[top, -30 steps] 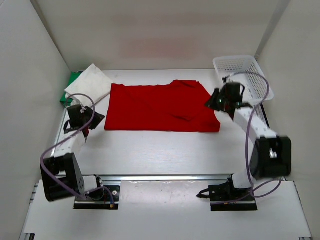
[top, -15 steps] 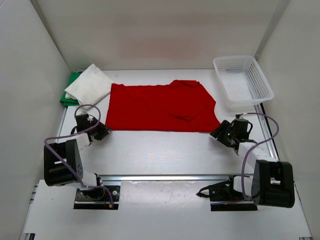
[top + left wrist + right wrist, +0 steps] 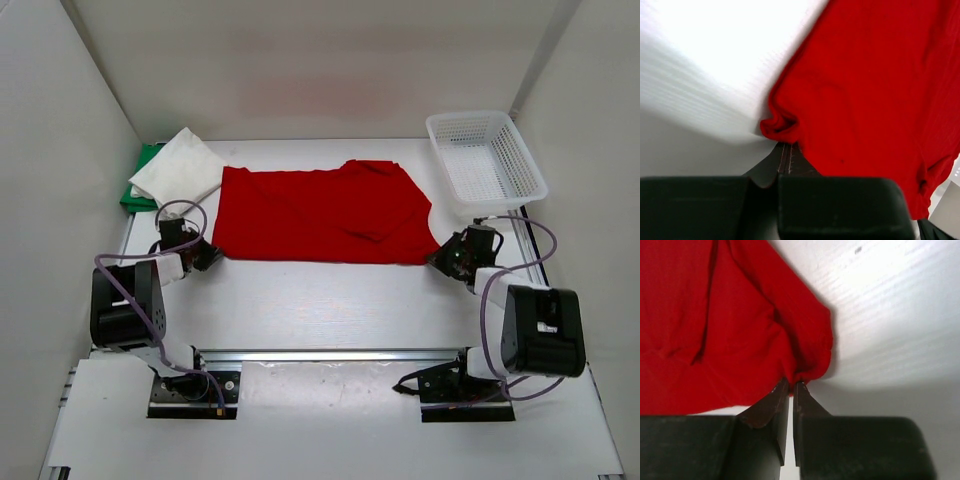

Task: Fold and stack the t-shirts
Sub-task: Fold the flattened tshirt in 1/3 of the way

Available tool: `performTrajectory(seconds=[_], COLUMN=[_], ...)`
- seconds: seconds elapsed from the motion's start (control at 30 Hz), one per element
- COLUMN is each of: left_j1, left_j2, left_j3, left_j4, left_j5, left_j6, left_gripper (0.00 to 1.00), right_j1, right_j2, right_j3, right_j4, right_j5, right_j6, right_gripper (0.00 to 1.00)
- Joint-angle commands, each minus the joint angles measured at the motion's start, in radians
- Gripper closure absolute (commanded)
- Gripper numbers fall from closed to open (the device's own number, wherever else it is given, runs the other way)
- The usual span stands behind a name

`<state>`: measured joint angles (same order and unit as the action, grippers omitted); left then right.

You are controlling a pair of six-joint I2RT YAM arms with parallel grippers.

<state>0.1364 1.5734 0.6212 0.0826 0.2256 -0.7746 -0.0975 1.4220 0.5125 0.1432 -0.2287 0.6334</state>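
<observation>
Red cloth is bunched at the tips of my left pincer (image 3: 785, 150), whose jaws are pressed together on the near-left corner of the red t-shirt (image 3: 320, 212); a strip of hem shows between them. My right pincer (image 3: 791, 386) is closed down to a sliver at the near-right corner. The fold there seems caught in the bite, though the tips hide the contact itself. In the overhead view both pincers sit low on the tabletop (image 3: 330, 300), one at each lower corner of the shirt, which lies spread across the middle of the frame.

Further out, in the upper left of the overhead frame, the white t-shirt (image 3: 178, 168) lies folded on top of the green t-shirt (image 3: 141, 187), of which only an edge peeks out. A white mesh basket (image 3: 500, 200) stands at the upper right, apart from the cloth.

By my reckoning two shirts are already folded and stacked, and the red one is the last. It has yet to be folded down to size, starting from this near edge, and then set on the pile.
</observation>
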Motion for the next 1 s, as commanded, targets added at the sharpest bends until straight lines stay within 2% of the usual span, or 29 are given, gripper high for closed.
performTrajectory(seconds=[0.0, 0.1, 0.3, 0.43, 0.5, 0.57, 0.6, 0.63, 0.67, 0.7, 0.73, 0.8, 0.83, 0.87, 0.9, 0.93, 0.97], left_j1=[0.034, 0.075, 0.259, 0.212, 0.192, 0.166, 0.149, 0.144, 0.15, 0.179, 0.177, 0.181, 0.143, 0.128, 0.102, 0.048, -0.004], left_j2=[-0.091, -0.185, -0.436, -0.558, -0.628, -0.665, -0.69, -0.711, -0.714, -0.713, -0.707, -0.71, -0.719, -0.719, -0.733, -0.745, -0.759], left_j3=[-0.03, -0.083, -0.25, -0.256, -0.267, -0.287, -0.299, -0.299, -0.298, -0.29, -0.281, -0.267, -0.208, -0.203, -0.202, -0.218, -0.228], left_j4=[-0.044, -0.083, -0.243, -0.369, -0.437, -0.478, -0.477, -0.475, -0.48, -0.483, -0.48, -0.466, -0.436, -0.435, -0.394, -0.344, -0.308], left_j5=[-0.002, 0.017, 0.095, 0.064, 0.069, 0.047, 0.04, 0.047, 0.041, 0.037, 0.046, 0.069, 0.083, 0.083, 0.087, 0.084, 0.084], left_j6=[0.024, 0.06, 0.139, 0.178, 0.195, 0.196, 0.187, 0.183, 0.178, 0.182, 0.184, 0.196, 0.201, 0.201, 0.19, 0.172, 0.147], left_gripper=[1.0, 1.0, 1.0, 1.0, 1.0, 0.89, 0.74, 0.54, 0.4, 0.19, 0.09, 0.03, 0.02, 0.02, 0.01, 0.01, 0.05], right_j1=[-0.01, -0.045, -0.108, -0.119, -0.073, -0.041, -0.012, 0.002, -0.001, -0.005, -0.001, 0.007, 0.062, 0.062, 0.108, 0.187, 0.221], right_j2=[-0.119, -0.22, -0.614, -0.748, -0.788, -0.811, -0.833, -0.837, -0.857, -0.856, -0.856, -0.842, -0.818, -0.805, -0.786, -0.702, -0.671], right_j3=[-0.08, -0.156, -0.282, -0.282, -0.272, -0.273, -0.275, -0.275, -0.264, -0.246, -0.212, -0.172, -0.139, -0.138, -0.135, -0.131, -0.124], right_j4=[0.038, -0.013, -0.242, -0.393, -0.476, -0.537, -0.548, -0.541, -0.547, -0.556, -0.563, -0.556, -0.462, -0.435, -0.406, -0.352, -0.306], right_j5=[-0.027, -0.075, -0.018, -0.021, -0.003, 0.034, 0.045, 0.054, 0.078, 0.091, 0.095, 0.092, 0.003, 0.002, -0.03, -0.024, 0.015], right_j6=[0.064, 0.083, 0.072, 0.077, 0.071, 0.086, 0.103, 0.103, 0.086, 0.077, 0.048, 0.016, -0.018, -0.018, -0.015, 0.001, 0.005], right_gripper=[1.0, 1.0, 1.0, 1.0, 1.0, 1.0, 0.97, 0.84, 0.68, 0.62, 0.54, 0.49, 0.58, 0.58, 0.65, 0.81, 0.9])
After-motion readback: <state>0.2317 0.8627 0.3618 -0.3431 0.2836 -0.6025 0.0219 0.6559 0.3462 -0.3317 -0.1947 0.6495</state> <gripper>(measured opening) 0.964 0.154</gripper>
